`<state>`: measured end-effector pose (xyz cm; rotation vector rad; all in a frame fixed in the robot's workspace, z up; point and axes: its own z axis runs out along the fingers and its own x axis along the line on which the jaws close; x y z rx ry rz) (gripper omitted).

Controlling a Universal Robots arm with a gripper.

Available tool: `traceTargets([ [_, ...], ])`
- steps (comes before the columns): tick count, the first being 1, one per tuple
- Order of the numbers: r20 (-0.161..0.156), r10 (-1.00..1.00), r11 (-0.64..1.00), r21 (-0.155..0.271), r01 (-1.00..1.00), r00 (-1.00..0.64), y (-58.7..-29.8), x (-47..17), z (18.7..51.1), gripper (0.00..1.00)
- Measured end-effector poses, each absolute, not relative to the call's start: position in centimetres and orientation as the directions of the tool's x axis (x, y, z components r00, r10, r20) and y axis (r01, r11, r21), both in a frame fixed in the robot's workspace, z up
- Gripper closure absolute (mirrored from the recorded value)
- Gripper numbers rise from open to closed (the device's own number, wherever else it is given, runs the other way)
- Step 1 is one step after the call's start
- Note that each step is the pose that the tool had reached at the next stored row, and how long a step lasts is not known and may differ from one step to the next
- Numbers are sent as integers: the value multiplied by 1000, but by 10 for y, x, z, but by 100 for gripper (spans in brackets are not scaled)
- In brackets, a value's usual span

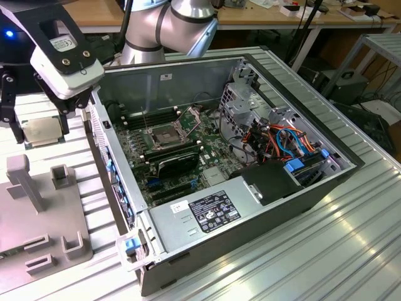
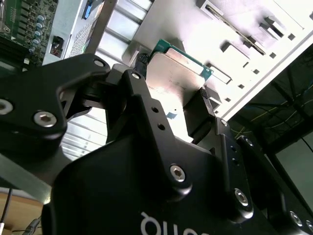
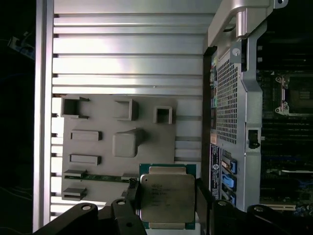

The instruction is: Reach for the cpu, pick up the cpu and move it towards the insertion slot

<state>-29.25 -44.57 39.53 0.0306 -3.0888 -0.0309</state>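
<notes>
The cpu [image 1: 41, 130] is a flat square chip with a dull silver face on a green edge. My black gripper [image 1: 39, 128] is shut on it, one finger on each side, at the exterior view's left, outside the open computer case. Both wrist views show the cpu [image 3: 166, 200] [image 2: 181, 68] clamped in the gripper [image 3: 166, 193] [image 2: 173, 78], above the grey fixture plate [image 3: 161, 142]. The insertion slot [image 1: 164, 135], a metal-framed socket with a dark centre, sits on the motherboard inside the case, to the exterior view's right of the gripper. It also appears as the insertion slot [image 3: 293, 95] in the first wrist view.
The case's side wall [image 1: 103, 150] stands between the gripper and the motherboard. A black card [image 1: 178, 162], a power supply [image 1: 207, 213], a drive cage [image 1: 241, 100] and coloured cables [image 1: 291, 141] fill the case. Grey slotted blocks [image 1: 25, 182] rise from the fixture plate on the ribbed aluminium table [image 1: 313, 251].
</notes>
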Motion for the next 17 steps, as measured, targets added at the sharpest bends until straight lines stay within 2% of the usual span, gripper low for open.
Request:
traceTargets([
  [17, 52, -20, 1000, 20, -19, -998, -446, -266, 395, 45],
])
